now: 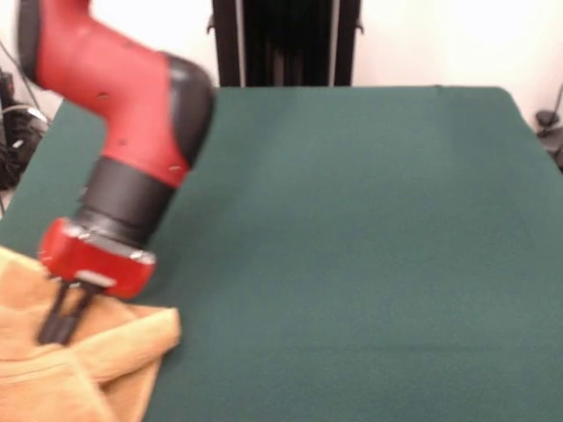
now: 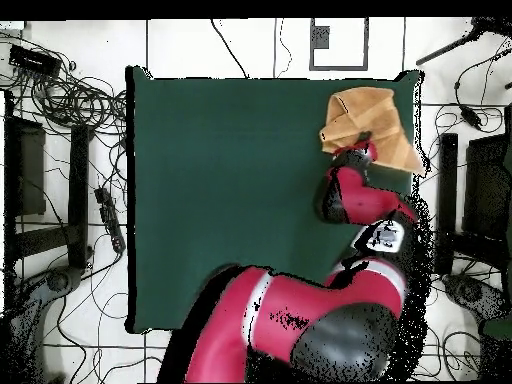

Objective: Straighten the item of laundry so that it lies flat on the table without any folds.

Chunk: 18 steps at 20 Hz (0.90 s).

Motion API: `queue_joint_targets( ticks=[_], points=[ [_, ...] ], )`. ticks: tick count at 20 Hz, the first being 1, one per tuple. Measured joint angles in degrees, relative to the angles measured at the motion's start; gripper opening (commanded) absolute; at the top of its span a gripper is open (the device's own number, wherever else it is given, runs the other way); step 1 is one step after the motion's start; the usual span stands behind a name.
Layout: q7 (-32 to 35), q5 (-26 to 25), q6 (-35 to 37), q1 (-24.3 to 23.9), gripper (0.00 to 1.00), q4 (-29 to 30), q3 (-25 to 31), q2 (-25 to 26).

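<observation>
The orange-tan towel (image 1: 106, 360) lies crumpled with folds at the near left corner of the dark green table (image 1: 352, 246). In the overhead view the towel (image 2: 375, 120) sits at the table's (image 2: 230, 200) top right corner. My gripper (image 1: 54, 327) comes down on the towel's upper part. Its two black fingers are drawn together with the tips in the cloth. In the overhead view the gripper (image 2: 362, 140) is mostly hidden under the red wrist at the towel's lower edge.
The black pedestal column (image 1: 286, 40) stands at the table's far side. Cables (image 2: 70, 95) and black stands (image 2: 25, 170) lie on the floor beside the table. The towel lies close to the table's edges.
</observation>
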Motion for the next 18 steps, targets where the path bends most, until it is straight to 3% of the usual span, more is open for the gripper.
queue_joint_targets(
  ticks=[2,3,5,8,9,12,13,18],
  points=[
    [0.0,-1.6,0.7,-3.4,0.0,-1.9,3.2,-0.4],
    [0.0,-3.3,1.9,-7.7,0.0,-4.2,7.8,-1.0],
    [0.0,-3.8,2.7,-9.5,0.0,-5.1,9.9,-1.2],
    [0.0,-4.6,7.2,-17.5,0.0,-9.0,19.7,-1.4],
    [0.0,-3.9,11.0,-21.6,0.0,-11.1,24.6,-1.0],
    [0.1,-1.2,20.9,-28.0,0.0,-14.1,30.7,1.4],
    [0.0,2.0,29.7,-31.9,0.0,-16.9,34.4,3.0],
    [0.0,5.9,47.4,-37.6,0.0,-20.4,37.9,8.4]
  ],
)
